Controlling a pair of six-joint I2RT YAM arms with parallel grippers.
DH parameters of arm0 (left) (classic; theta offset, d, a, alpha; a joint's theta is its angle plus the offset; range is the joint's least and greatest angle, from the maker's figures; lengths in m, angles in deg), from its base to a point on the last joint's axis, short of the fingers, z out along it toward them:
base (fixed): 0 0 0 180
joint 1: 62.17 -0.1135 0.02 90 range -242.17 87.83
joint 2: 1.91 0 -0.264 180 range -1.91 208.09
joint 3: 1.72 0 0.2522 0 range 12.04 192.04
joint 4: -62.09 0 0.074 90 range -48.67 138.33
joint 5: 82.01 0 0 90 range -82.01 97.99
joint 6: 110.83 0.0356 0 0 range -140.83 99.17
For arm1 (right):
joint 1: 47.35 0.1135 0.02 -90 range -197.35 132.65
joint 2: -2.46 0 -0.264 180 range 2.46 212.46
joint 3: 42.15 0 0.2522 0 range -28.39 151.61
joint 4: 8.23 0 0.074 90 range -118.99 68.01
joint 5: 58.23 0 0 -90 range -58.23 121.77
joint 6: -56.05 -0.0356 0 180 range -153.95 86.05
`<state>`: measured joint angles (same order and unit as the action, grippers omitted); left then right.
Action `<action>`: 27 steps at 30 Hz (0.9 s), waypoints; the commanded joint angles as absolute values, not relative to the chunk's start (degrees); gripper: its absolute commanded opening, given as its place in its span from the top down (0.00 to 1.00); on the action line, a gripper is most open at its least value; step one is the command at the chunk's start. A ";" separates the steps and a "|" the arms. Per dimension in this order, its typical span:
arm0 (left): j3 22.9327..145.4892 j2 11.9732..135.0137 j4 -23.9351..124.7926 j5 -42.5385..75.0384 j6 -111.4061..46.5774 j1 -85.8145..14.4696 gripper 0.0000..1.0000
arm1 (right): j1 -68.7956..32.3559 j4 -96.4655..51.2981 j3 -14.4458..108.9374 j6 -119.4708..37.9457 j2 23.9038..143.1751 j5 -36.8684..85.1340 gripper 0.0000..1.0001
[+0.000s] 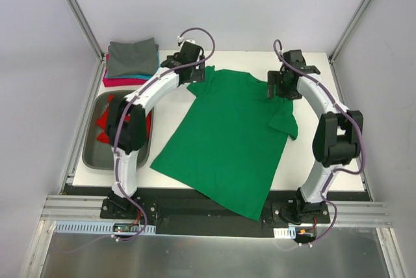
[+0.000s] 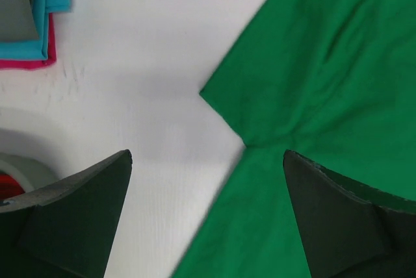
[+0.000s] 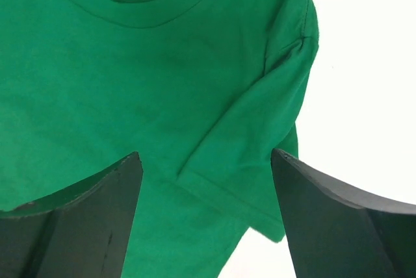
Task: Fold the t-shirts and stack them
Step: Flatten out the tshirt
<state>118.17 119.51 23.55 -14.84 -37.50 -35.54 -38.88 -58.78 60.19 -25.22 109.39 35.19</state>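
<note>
Left arm base (image 1: 120,205) and right arm base (image 1: 302,212) stand at the near edge of the tabletop (image 1: 293,121); items follow from left to right.

Tray (image 1: 94,154), at the left edge: contains a crumpled red shirt (image 1: 107,121).

Stack (image 1: 130,63) (image 2: 26,18), far left corner: folded shirts, grey on top, teal and pink beneath.

Left claw (image 1: 194,73) (image 2: 207,154): jaws wide, holding nothing, above the green shirt (image 1: 227,141) (image 2: 325,83) (image 3: 130,83) at its sleeve on the left-edge side; one jaw is over cloth, the other over bare tabletop.

Green shirt: spread flat across the middle, collar toward the far edge, one hem corner overhanging the near edge.

Right claw (image 1: 283,89) (image 3: 205,156): jaws wide, holding nothing, above the opposite sleeve, which lies folded against the body, just right of the collar.
</note>
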 commanded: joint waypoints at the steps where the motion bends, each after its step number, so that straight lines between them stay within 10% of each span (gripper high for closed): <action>1: 109.37 104.72 24.15 -2.50 -44.64 -35.37 0.01 | -36.28 -57.85 56.18 -25.08 98.19 36.78 0.18; 15: 59.26 78.69 41.80 16.17 -60.11 -29.48 0.01 | -33.90 -53.45 40.87 -26.30 97.98 33.88 0.28; 27: 49.49 83.08 45.07 11.42 -63.28 -30.09 0.01 | -33.99 -55.12 46.23 -27.00 109.07 36.34 0.48</action>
